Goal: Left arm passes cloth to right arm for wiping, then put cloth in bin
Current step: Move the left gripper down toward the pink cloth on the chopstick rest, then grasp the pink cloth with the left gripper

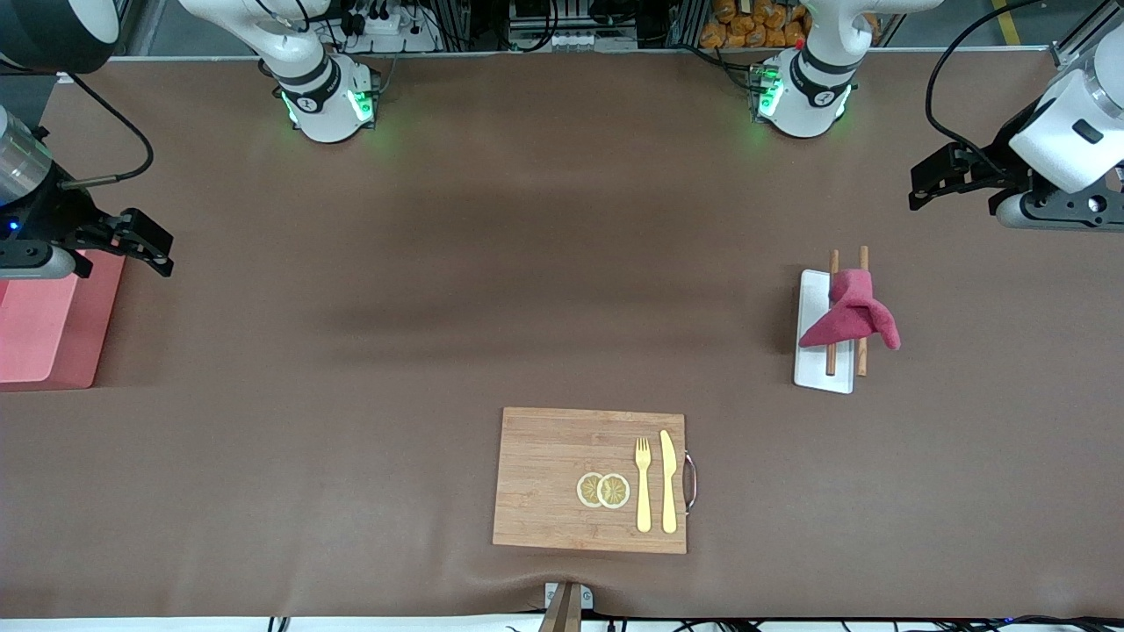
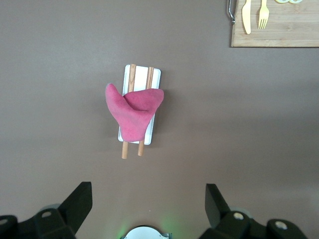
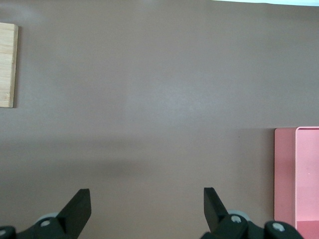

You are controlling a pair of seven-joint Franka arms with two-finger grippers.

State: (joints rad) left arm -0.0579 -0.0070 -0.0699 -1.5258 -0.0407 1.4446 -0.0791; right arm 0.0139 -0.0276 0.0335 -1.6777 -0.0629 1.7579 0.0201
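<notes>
Cloth [image 1: 850,312] crumpled, raspberry-red, draped over chopsticks [image 1: 862,355]

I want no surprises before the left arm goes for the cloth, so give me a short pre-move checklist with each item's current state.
1. Left gripper jaws open and holding nothing: ok.
2. Cloth in plain sight, draped over the chopsticks on the white tray: ok.
3. Cloth free to lift without dragging a chopstick: cannot tell.
4. Right gripper jaws open and holding nothing, waiting at the bin's end of the table: ok.
5. Bin uncovered and ready to take the cloth: ok.
6. Cutting board well apart from the tray, nearer the front camera: ok.
</notes>
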